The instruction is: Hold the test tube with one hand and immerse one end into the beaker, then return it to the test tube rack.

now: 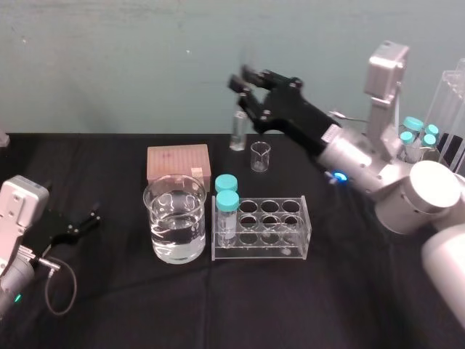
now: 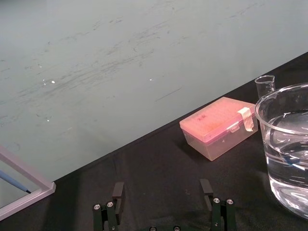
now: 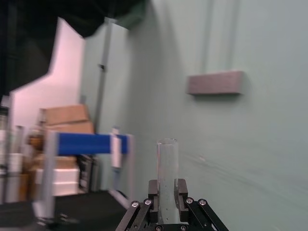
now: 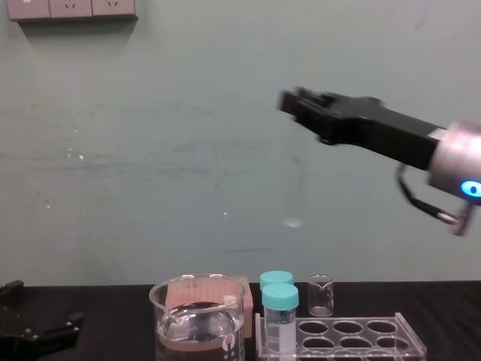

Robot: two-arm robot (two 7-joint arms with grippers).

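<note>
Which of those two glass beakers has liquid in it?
The large beaker, standing left of the test tube rack, holds clear liquid; the tiny beaker behind the rack looks empty.

A table (image 1: 327,305) draped in black cloth carries the glassware. The beaker (image 1: 174,218), wide, spouted and holding clear liquid, stands on the cloth left of the middle. Just behind the beaker lies a pink translucent pipette-tip box (image 1: 178,163) with a strip of tape on its lid. Just to the right of the beaker, across a narrow gap, sits the test tube rack (image 1: 260,251), clear acrylic, its long side facing the robot. Behind and to the right of the beaker, beyond the rack, a tiny clear beaker (image 1: 260,156) stands upright by itself.
</note>
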